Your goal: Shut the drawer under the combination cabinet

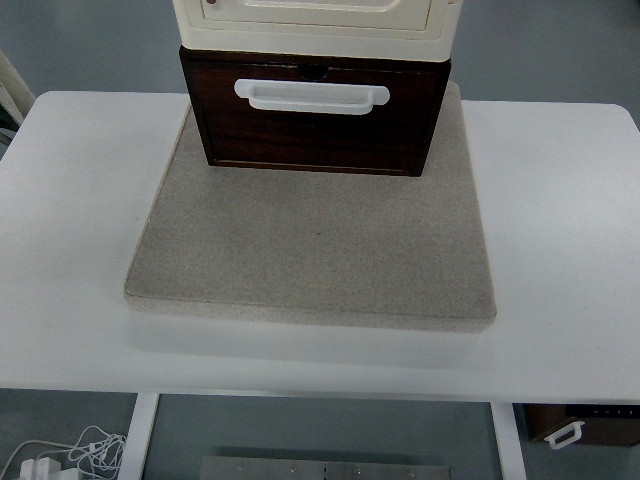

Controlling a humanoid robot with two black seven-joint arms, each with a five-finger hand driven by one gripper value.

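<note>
A combination cabinet stands at the back middle of the table on a beige mat (310, 255). Its upper part is a cream unit (318, 20), cut off by the picture's top. Under it is a dark brown wooden drawer (315, 125) with a white handle (311, 95) on its front. The drawer is shut, with a small notch at its top edge. Neither of my hands nor arms shows in the head view.
The white table (560, 220) extends to both sides of the mat. Below the near edge are white cables and a plug (60, 455) on the floor at left, and a dark box with a white handle (580, 425) at right.
</note>
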